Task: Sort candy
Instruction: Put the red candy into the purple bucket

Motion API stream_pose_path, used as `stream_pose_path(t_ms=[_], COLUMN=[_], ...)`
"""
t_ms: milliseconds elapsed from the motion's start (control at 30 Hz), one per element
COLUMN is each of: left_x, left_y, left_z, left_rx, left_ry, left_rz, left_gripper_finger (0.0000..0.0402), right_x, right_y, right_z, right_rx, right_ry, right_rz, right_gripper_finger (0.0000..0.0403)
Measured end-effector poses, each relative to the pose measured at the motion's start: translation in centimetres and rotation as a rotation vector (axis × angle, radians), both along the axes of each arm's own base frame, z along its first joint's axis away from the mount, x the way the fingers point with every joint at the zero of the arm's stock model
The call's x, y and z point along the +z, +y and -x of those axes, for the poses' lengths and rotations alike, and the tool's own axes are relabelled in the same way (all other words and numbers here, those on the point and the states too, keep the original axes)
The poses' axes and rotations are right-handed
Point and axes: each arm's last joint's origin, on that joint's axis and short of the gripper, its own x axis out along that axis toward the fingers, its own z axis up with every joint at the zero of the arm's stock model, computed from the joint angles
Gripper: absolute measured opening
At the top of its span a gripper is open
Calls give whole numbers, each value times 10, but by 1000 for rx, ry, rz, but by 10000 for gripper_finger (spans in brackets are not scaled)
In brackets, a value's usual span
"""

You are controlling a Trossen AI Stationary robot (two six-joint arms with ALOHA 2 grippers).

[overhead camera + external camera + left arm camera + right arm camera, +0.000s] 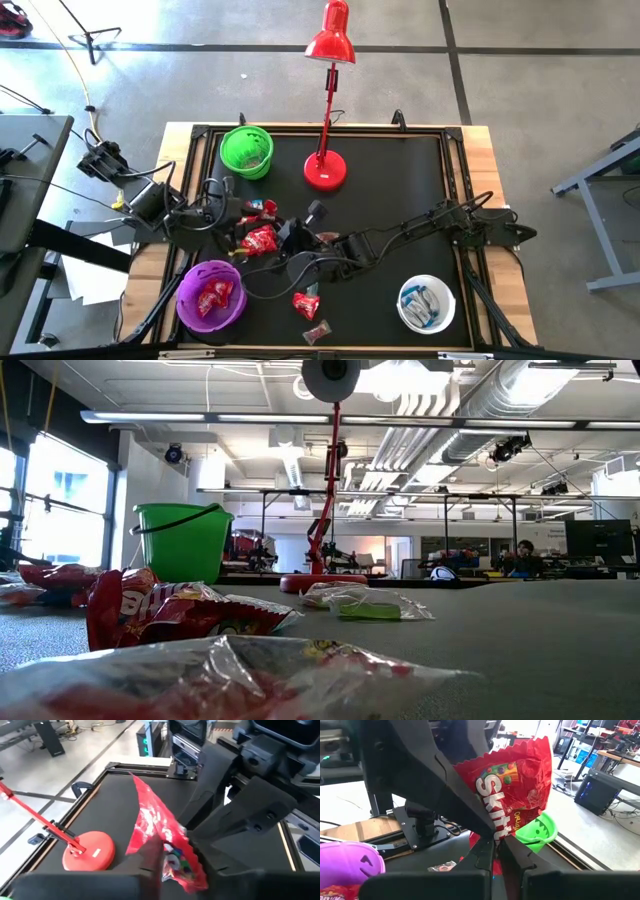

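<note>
A red Skittles candy packet [515, 785] hangs in the air between my two grippers, over the table's left middle [260, 240]. My right gripper [496, 851] reaches in from the right and is shut on it. My left gripper [162, 870] comes from the left and is closed on the same packet [155, 830]. Loose candy lies on the mat: a red piece [305, 303], a clear one [317, 332] and a red-and-blue one [265, 207]. The low view shows a red packet [170, 610] and a clear-and-green one [365, 603] lying flat. My left gripper has the packet's crumpled end [175, 862] between its fingers; the blurred fingers hide the exact place. The packet stretches away from them, clear of the table. My right gripper pinches the packet's edge [496, 836] between its two fingers. The printed face stands up beyond the fingers, lifted clear.
A green bucket [245, 150] stands at the far left and a red desk lamp [325, 170] beside it. A purple bowl [210, 295] holding red candy sits near left; a white bowl [427, 305] with blue-and-white candy sits near right. Black mat between lamp and white bowl is bare.
</note>
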Motion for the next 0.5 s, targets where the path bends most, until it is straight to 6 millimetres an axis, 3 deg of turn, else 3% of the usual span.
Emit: stream_pose_path(t_ms=[133,333,500], left_x=[0,0,0], left_y=[0,0,0], left_z=[0,0,0], left_rx=[-6,-5,-4], left_ry=[2,2,3], left_rz=[2,7,6], left_gripper_finger=[10,14,6], right_x=[0,0,-1], right_y=[0,0,0], right_z=[0,0,0], right_rx=[-2,-8,-7], right_ry=[2,-10,-4], right_rz=[2,-12,-10], right_gripper_finger=[9,17,68])
